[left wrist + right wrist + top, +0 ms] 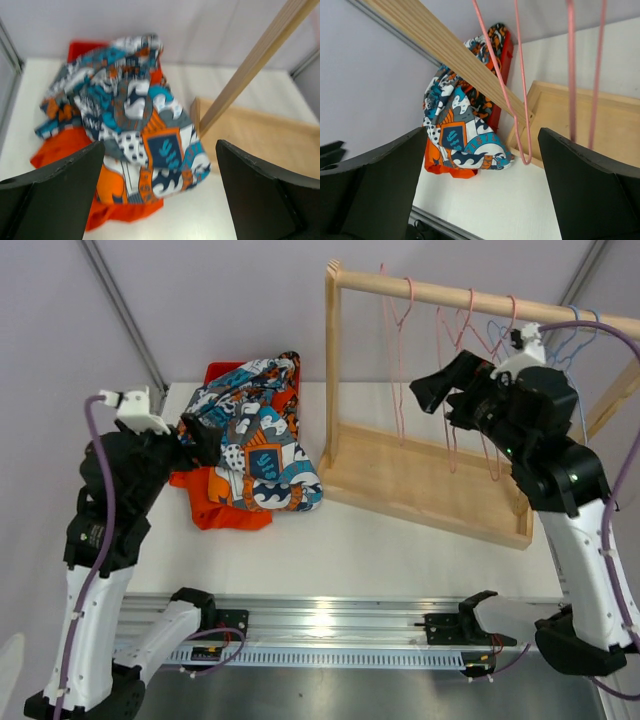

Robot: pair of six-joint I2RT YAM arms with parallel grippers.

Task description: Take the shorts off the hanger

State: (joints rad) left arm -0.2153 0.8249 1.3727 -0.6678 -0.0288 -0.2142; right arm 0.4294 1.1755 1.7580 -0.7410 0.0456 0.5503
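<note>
The shorts point(255, 455) lie heaped far left on the table point(400, 540), off the bare hangers point(571, 70). Both left gripper point(160, 192) and right gripper point(482, 185) spread, empty (the right, near those wires, could snag one).

Shorts point(252, 445) piled on table point(400, 552) — left of rack point(430, 490).

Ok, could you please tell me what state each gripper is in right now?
Left gripper: open, holding nothing, by the piled shorts.
Right gripper: open, holding nothing, near the pink hangers.
</note>
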